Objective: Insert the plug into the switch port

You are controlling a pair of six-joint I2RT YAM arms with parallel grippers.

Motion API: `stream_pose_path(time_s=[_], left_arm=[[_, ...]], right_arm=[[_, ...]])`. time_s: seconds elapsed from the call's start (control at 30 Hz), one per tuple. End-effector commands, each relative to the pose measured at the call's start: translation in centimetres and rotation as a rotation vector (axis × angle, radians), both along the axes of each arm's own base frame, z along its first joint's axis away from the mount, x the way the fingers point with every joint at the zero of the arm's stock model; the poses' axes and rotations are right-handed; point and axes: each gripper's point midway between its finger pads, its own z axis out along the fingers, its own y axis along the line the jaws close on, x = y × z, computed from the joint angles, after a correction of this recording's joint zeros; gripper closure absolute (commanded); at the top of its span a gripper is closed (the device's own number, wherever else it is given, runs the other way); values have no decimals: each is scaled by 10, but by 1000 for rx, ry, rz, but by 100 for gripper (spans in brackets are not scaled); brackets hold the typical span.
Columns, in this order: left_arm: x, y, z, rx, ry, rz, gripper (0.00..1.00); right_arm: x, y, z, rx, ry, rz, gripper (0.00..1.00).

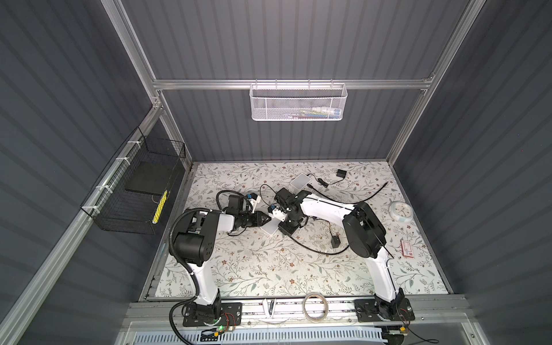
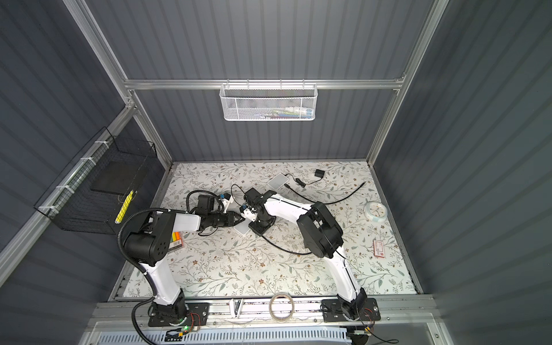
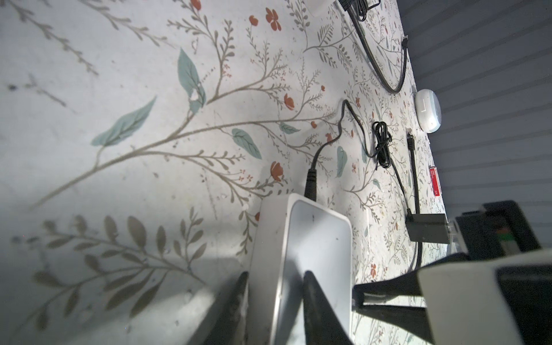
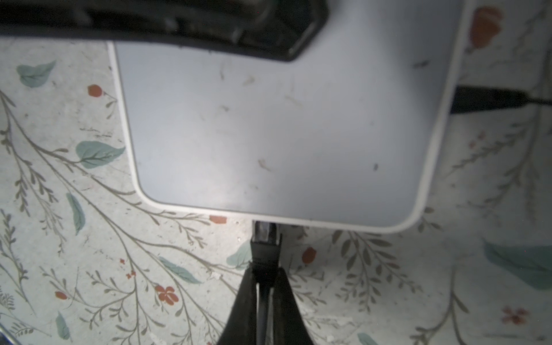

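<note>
On the left of the floral mat (image 1: 254, 268), the left gripper (image 3: 274, 277) clamps one edge of the white switch (image 3: 316, 239) at mid-table, jaws narrow, one finger across its top face. A black power lead (image 3: 310, 179) enters another side. At the neighbouring edge, the right gripper (image 4: 265, 270) is pinched tight on the plug (image 4: 264, 248) — its clear tip meets the switch wall, depth unclear. A clock (image 1: 401, 211) lies far right.

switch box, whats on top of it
Only the left pincer, one black finger lying on the grey top face of the switch box; the rest is bare. The patch under that finger is covered, as is the port where the plug meets its edge.
</note>
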Motion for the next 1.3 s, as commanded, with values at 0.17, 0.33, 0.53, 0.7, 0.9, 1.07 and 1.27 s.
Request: stream_pose_path(time_s=[0.17,0.33,0.53,0.7,0.9,1.07,1.27], left_arm=[[-40,-11,-34,7,172,-48,70],[-41,-13,-36,3,176,-54,71],[-42,-14,-37,-5,178,-55,71],[-43,-15,-38,-9,187,-60,71],[-44,-17,-39,-11,189,-66,72],[-48,-21,-43,-20,198,-69,72],[-53,-21,-45,-28,209,-76,73]], right_arm=[[28,28,15,109,-82,-33,100],[33,33,21,119,-100,-36,100],[36,35,15,119,-98,-38,100],[40,40,15,131,-105,-48,100],[49,44,29,143,-138,-54,100],[53,45,31,147,-151,-72,100],[55,47,32,155,-155,-105,100]])
